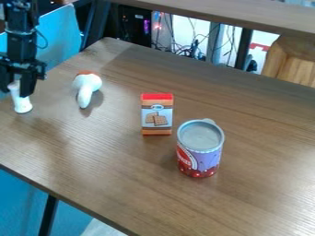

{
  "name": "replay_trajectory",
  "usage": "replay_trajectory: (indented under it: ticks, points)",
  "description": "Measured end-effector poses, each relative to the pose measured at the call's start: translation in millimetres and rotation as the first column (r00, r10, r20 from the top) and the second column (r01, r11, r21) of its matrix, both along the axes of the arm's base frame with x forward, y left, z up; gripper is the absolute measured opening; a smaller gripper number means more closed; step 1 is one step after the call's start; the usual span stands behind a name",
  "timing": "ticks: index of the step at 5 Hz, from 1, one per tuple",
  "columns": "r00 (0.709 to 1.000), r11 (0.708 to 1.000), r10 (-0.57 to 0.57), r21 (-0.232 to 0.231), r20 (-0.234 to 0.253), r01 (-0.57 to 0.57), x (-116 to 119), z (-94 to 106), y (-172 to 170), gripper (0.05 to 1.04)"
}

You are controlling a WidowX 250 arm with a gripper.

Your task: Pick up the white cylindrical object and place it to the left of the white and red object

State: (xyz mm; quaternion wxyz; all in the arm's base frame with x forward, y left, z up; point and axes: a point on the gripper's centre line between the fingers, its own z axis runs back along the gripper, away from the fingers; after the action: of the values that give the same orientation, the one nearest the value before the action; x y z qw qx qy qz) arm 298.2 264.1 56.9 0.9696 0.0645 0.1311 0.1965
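At the left edge of the camera view, the black gripper (16,86) hangs low over the table. It is shut on the upper part of a white object (22,103), whose rounded lower end shows below the fingers. Whether that end touches the table I cannot tell. To its right lies a white, mushroom-like toy (87,88) with an orange-brown patch at its top. An orange box with a red top (157,114) stands near the middle, with crackers pictured on its front. Beside it, nearer the camera, a purple and red can (200,150) stands upright with a grey lid.
The brown wooden table (111,170) has a near edge slanting from the left side to the bottom. Blue seats flank it on the left. Another wooden surface (227,17) crosses the top, with cables and a wooden chair (294,60) behind the table.
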Motion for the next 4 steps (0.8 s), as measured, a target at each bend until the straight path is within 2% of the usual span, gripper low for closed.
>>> replay_trajectory:
  ticks: [2, 3, 4]
  points:
    - [0.999, 0.999, 0.024, 0.024, -0.045, -0.023, 0.9, -0.1, 10.0, 0.596]
    - [0.999, 0.999, 0.036, 0.029, -0.036, -0.035, 1.4, -0.2, 10.6, 0.667]
    - [0.999, 0.998, 0.030, -0.050, 0.014, -0.029, -2.1, -6.5, 2.0, 0.954]
